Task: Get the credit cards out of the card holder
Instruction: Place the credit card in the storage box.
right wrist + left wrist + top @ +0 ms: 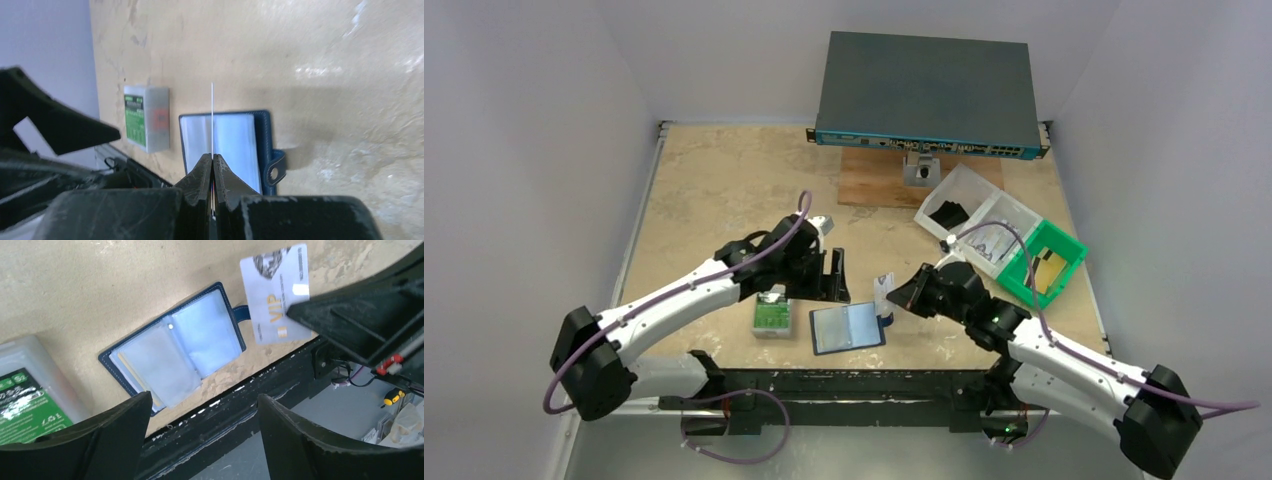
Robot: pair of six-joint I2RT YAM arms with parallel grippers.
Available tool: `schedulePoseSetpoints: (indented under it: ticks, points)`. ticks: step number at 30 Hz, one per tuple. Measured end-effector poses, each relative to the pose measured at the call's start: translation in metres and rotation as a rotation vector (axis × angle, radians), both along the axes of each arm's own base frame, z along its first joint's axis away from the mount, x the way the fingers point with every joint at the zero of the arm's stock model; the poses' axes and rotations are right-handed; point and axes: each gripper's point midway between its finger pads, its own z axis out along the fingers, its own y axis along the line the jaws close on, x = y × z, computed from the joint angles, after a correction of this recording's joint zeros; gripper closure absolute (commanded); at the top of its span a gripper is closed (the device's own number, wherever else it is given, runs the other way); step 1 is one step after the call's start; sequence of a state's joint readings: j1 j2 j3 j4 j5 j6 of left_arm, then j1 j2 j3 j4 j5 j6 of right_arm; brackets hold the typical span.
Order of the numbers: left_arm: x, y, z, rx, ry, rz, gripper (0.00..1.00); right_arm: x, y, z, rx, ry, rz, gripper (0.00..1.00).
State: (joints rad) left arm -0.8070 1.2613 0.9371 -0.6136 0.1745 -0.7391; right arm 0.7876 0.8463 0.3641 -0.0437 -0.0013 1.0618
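The dark navy card holder [847,328] lies open and flat near the table's front edge, its light-blue sleeves facing up. It also shows in the left wrist view [175,347] and in the right wrist view [235,145]. My right gripper [212,159] is shut on a credit card [277,292], pale with gold "VIP" lettering, held upright above the holder's snap-tab side. The card shows edge-on in the right wrist view [212,115]. A tan card edge [131,374] shows in the holder's left sleeve. My left gripper [202,407] is open and empty, hovering just behind the holder.
A grey case with a green label [771,313] lies just left of the holder. A dark network switch [927,95] sits on a wooden board [874,180] at the back. Clear bins [979,215] and a green bin [1049,260] stand at the right.
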Motion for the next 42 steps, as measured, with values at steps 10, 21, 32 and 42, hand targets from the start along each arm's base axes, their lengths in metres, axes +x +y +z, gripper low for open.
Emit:
schedulePoseSetpoints:
  ticks: [10, 21, 32, 42]
  points:
    - [-0.016, 0.026, 0.027, -0.003, -0.061, -0.006, 0.18, 0.052, -0.052, 0.016, -0.091, -0.002, -0.209, 1.00]
    - [-0.022, 0.042, 0.038, -0.003, -0.099, -0.026, 0.17, 0.117, -0.172, 0.034, -0.246, 0.025, -0.565, 1.00]
    - [-0.030, 0.045, 0.047, -0.036, -0.123, -0.062, 0.16, 0.136, -0.249, 0.006, -0.295, 0.141, -0.770, 1.00]
    - [-0.040, 0.050, 0.037, -0.037, -0.103, -0.070, 0.16, 0.158, -0.268, 0.007, -0.297, 0.133, -0.793, 0.60]
